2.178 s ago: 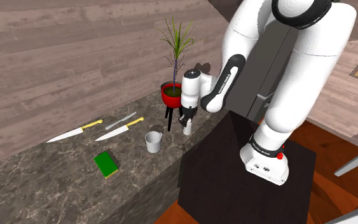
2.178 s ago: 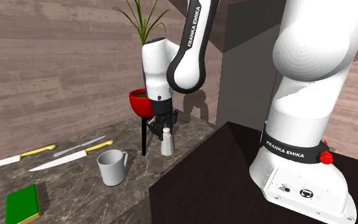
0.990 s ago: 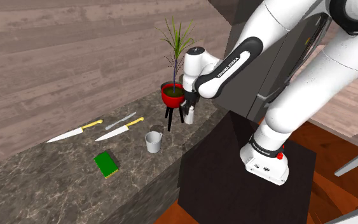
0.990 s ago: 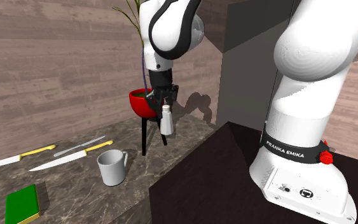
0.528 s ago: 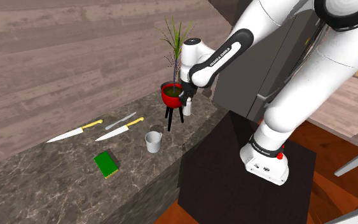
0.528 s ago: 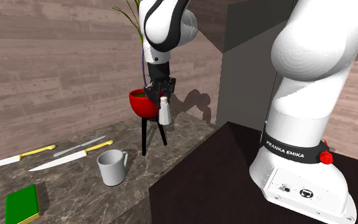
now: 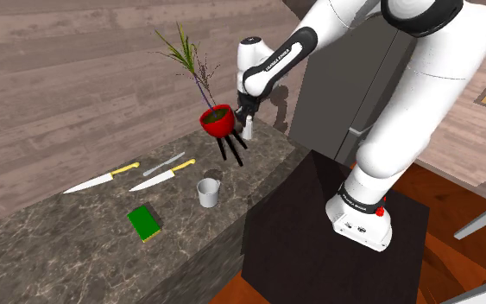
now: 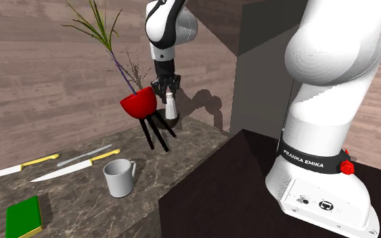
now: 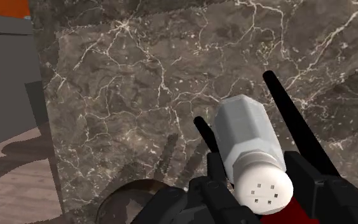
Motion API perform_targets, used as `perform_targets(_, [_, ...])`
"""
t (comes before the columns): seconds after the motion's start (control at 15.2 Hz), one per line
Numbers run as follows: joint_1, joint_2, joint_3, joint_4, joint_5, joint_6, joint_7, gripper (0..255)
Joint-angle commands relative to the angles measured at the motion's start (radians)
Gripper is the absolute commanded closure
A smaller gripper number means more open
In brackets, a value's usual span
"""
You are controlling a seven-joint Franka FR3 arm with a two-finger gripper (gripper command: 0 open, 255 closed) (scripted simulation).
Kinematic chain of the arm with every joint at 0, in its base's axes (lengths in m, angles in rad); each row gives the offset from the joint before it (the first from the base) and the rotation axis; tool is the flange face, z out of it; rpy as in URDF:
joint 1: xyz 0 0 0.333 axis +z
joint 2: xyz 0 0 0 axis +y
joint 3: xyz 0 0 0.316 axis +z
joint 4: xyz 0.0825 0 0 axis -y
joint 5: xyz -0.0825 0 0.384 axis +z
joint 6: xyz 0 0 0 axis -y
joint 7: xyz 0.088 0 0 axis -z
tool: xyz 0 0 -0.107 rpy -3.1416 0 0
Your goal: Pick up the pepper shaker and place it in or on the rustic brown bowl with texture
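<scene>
The black gripper (image 8: 168, 94) is clamped on the grey, white-capped pepper shaker (image 8: 170, 108) near its top, holding it clear of the marble counter (image 8: 74, 203). In the second exterior view a dark brown bowl (image 8: 174, 122) sits at the shaker's six o'clock. The red plant pot (image 8: 139, 105) is at nine o'clock and tilts on its black legs toward ten.

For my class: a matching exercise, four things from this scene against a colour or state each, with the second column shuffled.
1 shaker
2 pot
3 mug
4 sponge

A green, lying flat
B red, tilted
C gripped and lifted
D grey, standing upright

Pairs: 1-C, 2-B, 3-D, 4-A.
</scene>
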Motion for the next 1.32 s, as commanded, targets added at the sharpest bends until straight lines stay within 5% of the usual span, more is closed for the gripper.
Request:
perform_targets(0.0, [-0.014, 0.056, -0.014, 0.07, -0.006, -0.012, -0.026, 255])
perform_targets(0.73, [-0.073, 0.371, -0.055, 0.571, 0.005, -0.185, -0.171, 255])
perform_targets(1.25, [-0.097, 0.68, -0.071, 1.104, 0.021, -0.401, -0.27, 255])
